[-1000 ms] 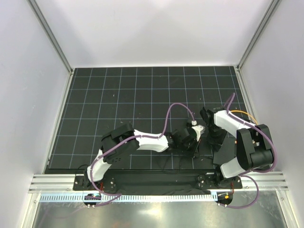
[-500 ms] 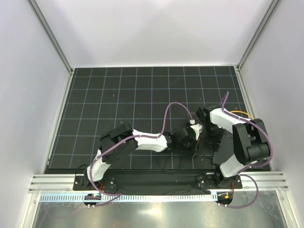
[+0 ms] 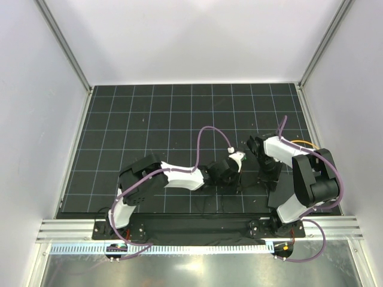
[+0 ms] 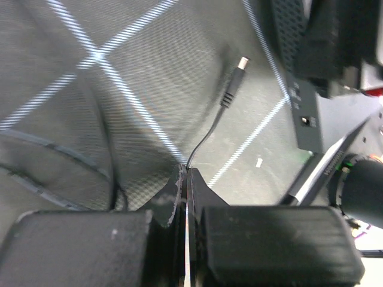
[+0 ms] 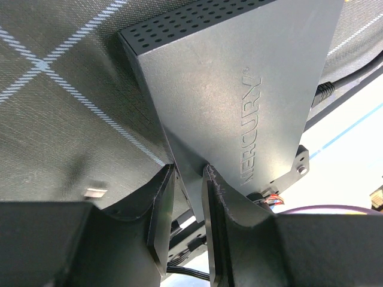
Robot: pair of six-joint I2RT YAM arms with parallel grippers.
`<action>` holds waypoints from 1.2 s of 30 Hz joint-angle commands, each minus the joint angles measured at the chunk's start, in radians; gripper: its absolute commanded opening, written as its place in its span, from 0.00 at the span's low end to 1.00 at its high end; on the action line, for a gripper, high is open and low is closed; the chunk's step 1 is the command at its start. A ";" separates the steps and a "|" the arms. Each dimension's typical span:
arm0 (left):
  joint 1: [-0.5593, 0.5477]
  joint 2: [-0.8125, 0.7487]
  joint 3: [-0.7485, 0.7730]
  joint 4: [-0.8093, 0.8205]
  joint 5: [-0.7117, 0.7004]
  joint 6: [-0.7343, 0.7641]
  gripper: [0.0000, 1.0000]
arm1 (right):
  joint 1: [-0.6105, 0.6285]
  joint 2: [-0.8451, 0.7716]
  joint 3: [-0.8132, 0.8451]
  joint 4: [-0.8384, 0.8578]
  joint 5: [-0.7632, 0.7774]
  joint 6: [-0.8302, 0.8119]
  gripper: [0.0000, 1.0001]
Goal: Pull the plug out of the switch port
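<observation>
- Left claw is pinched shut on the thin wire; the plug lies free just ahead, apart from the switch box.
- Right claw clamps the box's corner.

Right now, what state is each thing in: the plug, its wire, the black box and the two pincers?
plug: out of its socket, metal tip bare, over the mat.
wire: pinched by the left pincer.
left pincer: shut on the wire.
black box: clamped at one edge by the right pincer.
right pincer: shut on the black box.
</observation>
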 commanded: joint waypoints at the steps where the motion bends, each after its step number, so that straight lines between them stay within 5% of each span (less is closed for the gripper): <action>1: 0.009 -0.044 -0.031 -0.010 -0.078 0.007 0.00 | -0.002 0.025 -0.020 0.034 0.001 0.014 0.31; 18: 0.007 -0.125 -0.013 -0.128 -0.130 0.068 0.00 | 0.009 -0.174 -0.002 0.065 -0.082 -0.045 0.39; 36: 0.049 -0.092 0.307 -0.529 -0.277 0.140 0.00 | 0.010 -0.536 0.046 0.120 -0.326 -0.170 0.51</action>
